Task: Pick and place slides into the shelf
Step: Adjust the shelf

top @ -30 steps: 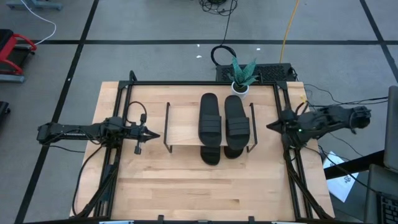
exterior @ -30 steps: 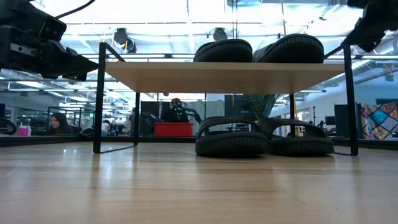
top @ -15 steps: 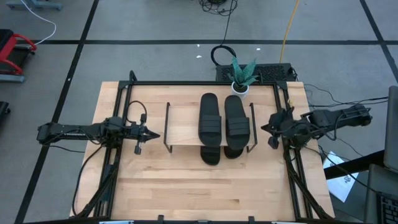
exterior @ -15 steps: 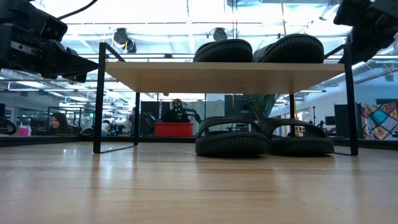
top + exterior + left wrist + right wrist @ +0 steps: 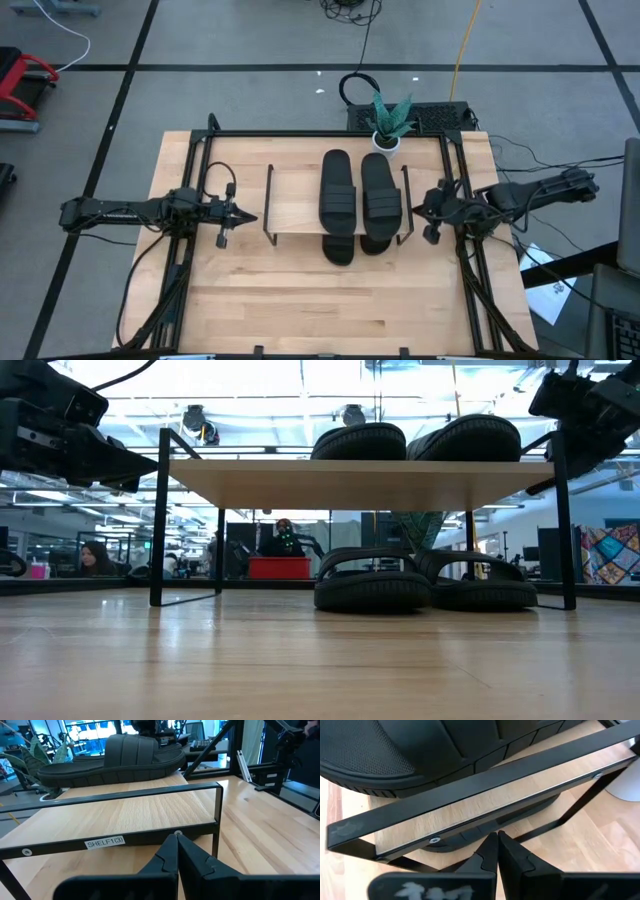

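Note:
The shelf [image 5: 295, 205] stands mid-table on its black wire side frames. Two black slides [image 5: 337, 192] [image 5: 381, 192] lie side by side on its wooden top board [image 5: 300, 482]. Two more slides [image 5: 372, 580] [image 5: 480, 582] rest on the table under the board, their ends sticking out toward the near edge [image 5: 340, 248]. My left gripper [image 5: 252, 217] is shut and hovers level, left of the shelf's left frame [image 5: 125, 795]. My right gripper [image 5: 497, 837] is shut, slants downward and hangs just right of the shelf's right frame [image 5: 485, 785], touching nothing.
A potted plant [image 5: 388, 120] stands at the table's far edge behind the shelf. Black rails [image 5: 300, 134] run along the table's far, left and right sides. Bare wooden tabletop [image 5: 320, 310] stretches between the shelf and the near edge.
My right gripper has moved toward the table's left, up to the shelf's right frame, sinking and tipping further downward while staying shut. The slides and the shelf have kept still.

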Robot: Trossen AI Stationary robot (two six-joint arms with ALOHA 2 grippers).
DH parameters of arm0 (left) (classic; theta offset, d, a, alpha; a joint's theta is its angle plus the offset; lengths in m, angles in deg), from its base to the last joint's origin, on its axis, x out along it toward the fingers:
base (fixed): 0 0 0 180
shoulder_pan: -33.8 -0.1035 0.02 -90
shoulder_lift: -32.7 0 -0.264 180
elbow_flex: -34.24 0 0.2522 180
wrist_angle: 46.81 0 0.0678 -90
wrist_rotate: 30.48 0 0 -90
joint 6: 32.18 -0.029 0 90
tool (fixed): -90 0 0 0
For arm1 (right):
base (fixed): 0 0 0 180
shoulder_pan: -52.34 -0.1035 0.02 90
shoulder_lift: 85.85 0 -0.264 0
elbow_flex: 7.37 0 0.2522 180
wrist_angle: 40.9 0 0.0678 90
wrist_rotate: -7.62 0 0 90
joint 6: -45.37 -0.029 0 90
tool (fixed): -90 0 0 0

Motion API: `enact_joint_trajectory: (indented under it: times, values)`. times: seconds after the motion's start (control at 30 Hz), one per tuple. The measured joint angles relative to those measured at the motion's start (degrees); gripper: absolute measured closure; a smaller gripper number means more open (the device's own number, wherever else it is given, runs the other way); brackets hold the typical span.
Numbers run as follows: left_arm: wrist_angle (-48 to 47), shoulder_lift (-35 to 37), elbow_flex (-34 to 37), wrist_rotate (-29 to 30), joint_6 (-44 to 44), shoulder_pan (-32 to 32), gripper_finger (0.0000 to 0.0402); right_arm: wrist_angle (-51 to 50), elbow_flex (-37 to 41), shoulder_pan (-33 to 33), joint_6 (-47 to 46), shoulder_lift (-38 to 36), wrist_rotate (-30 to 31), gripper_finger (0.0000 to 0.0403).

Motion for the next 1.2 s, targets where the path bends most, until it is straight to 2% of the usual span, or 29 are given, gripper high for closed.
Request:
enact_joint_trajectory:
  times: [0.2, 0.7, 0.9, 1.2]
  values:
    - [0.0, 0.0, 0.0, 0.2, 0.0, 0.0, 0.0396, 5.4, 2.6, 0.0, 1.4, 0.1, -1.6, 0.0403]
    - [0.0, 0.0, 0.0, 1.4, 0.4, 0.0, 0.0396, 10.0, 2.8, 0.2, 3.9, 2.3, -4.4, 0.0403]
    - [-0.3, 0.0, 0.0, 1.4, 0.9, 0.0, 0.0396, 11.4, 2.8, 2.3, 4.6, 4.1, -5.1, 0.0403]
    - [-0.4, 0.0, 0.0, 1.4, 2.3, 0.0, 0.0396, 14.7, 2.8, 7.1, 7.7, 6.7, -10.0, 0.0403]
